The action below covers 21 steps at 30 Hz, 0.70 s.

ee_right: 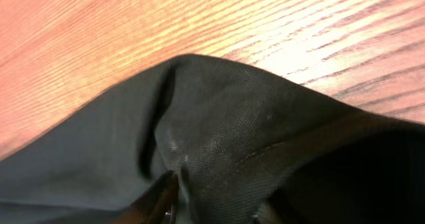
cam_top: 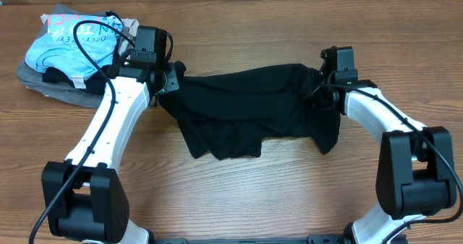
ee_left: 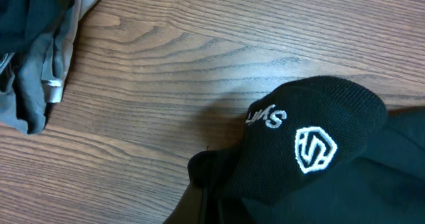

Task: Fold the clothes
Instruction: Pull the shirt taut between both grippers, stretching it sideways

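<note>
The black shirt [cam_top: 249,106] hangs stretched between my two grippers over the middle of the table, its lower edge drooping onto the wood. My left gripper [cam_top: 168,80] is shut on its left end. In the left wrist view the black cloth [ee_left: 332,157] bunches over the fingers and shows a white logo [ee_left: 315,148]. My right gripper [cam_top: 327,85] is closing on the shirt's right end. In the right wrist view the black fabric [ee_right: 239,144] drapes over the fingers [ee_right: 212,207] and hides most of them.
A pile at the back left holds a light blue printed shirt [cam_top: 69,45] on grey folded garments [cam_top: 51,88]; the grey cloth also shows in the left wrist view [ee_left: 36,84]. The wooden table [cam_top: 260,193] lies under everything.
</note>
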Tool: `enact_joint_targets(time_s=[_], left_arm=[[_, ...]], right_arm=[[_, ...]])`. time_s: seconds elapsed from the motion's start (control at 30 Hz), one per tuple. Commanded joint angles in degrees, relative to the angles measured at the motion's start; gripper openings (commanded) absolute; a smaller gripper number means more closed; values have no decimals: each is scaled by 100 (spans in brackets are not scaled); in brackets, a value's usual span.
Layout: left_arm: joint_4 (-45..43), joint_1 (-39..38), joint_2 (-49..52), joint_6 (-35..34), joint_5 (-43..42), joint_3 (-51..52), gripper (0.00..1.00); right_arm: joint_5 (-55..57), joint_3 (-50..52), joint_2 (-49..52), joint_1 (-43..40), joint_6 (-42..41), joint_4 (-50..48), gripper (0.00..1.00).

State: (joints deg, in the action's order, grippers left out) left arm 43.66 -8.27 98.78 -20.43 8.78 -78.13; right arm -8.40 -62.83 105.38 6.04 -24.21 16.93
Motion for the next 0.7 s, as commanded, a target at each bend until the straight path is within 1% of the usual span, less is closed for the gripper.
enact_joint_targets(time_s=[0.0, 0.03, 0.17, 0.3, 0.4, 0.47, 0.6, 0.67], left_arm=[[-28, -11, 33, 118, 61, 31, 4], [-46, -11, 33, 120, 61, 31, 4], [-85, -9, 28, 424, 59, 4, 4], [-33, -2, -46, 979, 63, -203, 4], [79, 0, -175, 1176, 68, -579, 4], [184, 0, -260, 1285, 76, -922, 4], [507, 0, -450, 1604, 76, -1718, 4], [636, 0, -540, 1668, 76, -2085, 4]], right_arm=[[63, 7, 87, 11, -15, -96, 10], [70, -26, 33, -4, -142, -103, 4], [-24, -291, -284, -208, -157, 197, 4], [-79, -857, -903, -660, -153, 953, 4], [-162, -1464, -1305, -1123, -26, 1725, 4], [-376, -1941, -1467, -1473, 214, 2299, 4], [-782, -2887, -1532, -2098, 568, 3357, 4], [-1038, -3226, -1534, -2321, 756, 3720, 4]])
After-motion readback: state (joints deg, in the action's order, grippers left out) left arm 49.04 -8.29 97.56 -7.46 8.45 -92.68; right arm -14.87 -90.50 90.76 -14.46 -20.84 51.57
